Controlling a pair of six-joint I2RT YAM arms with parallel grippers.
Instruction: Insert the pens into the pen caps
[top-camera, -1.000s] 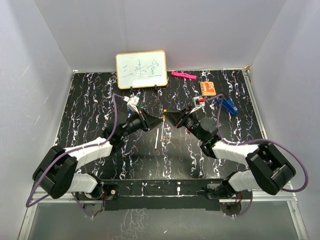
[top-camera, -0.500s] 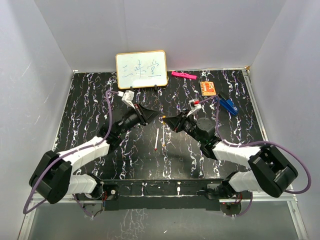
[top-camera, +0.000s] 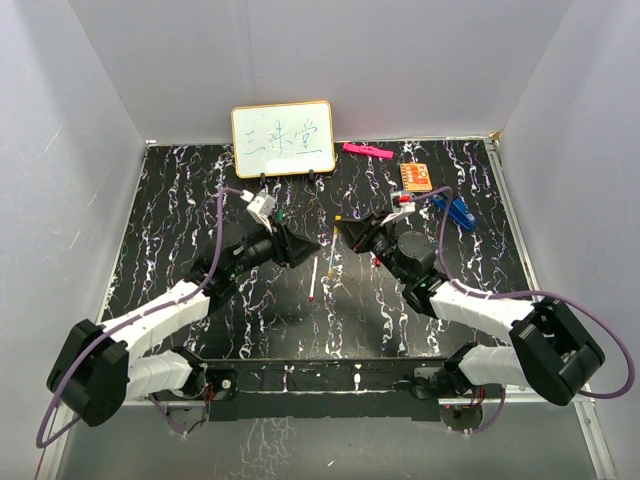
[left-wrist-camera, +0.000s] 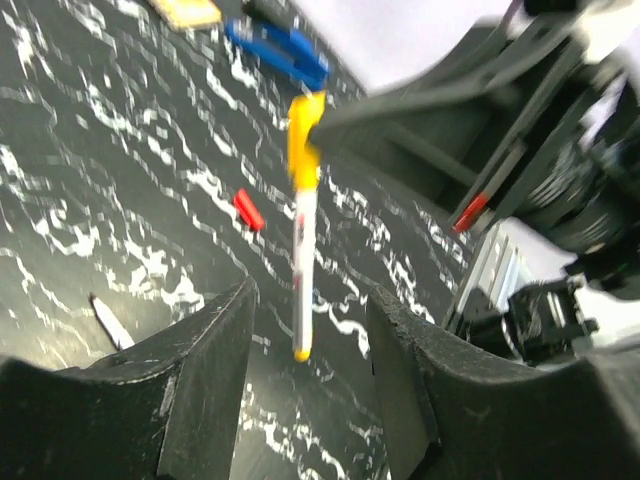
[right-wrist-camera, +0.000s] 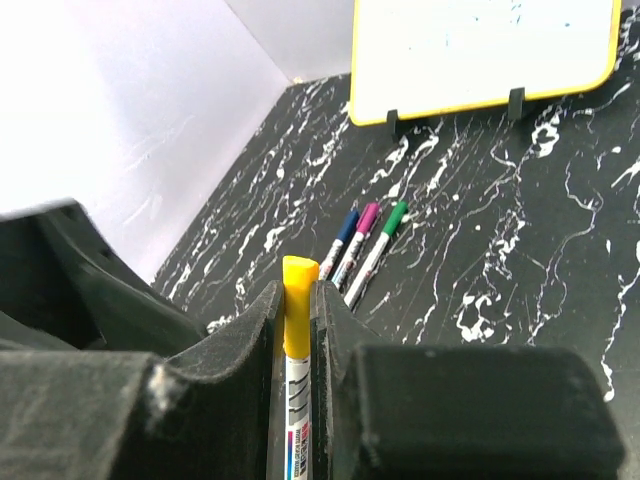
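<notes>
Jaws of the left pincer stand apart with nothing between them. It faces the free end of the yellow pen, apparently standing off so that the other arm alone bears the pen. Three capped pens, blue, purple and green, lie side by side at mid-frame of the right wrist view, below the whiteboard, and are judged finished and parked clear. A red-tipped pen lies uncapped at the centre of the top view. Its likely partner, the red cap, lies apart from it on the table. At right, the right pincer is clamped on the yellow pen's cap, which appears seated. The red pair is judged next.
</notes>
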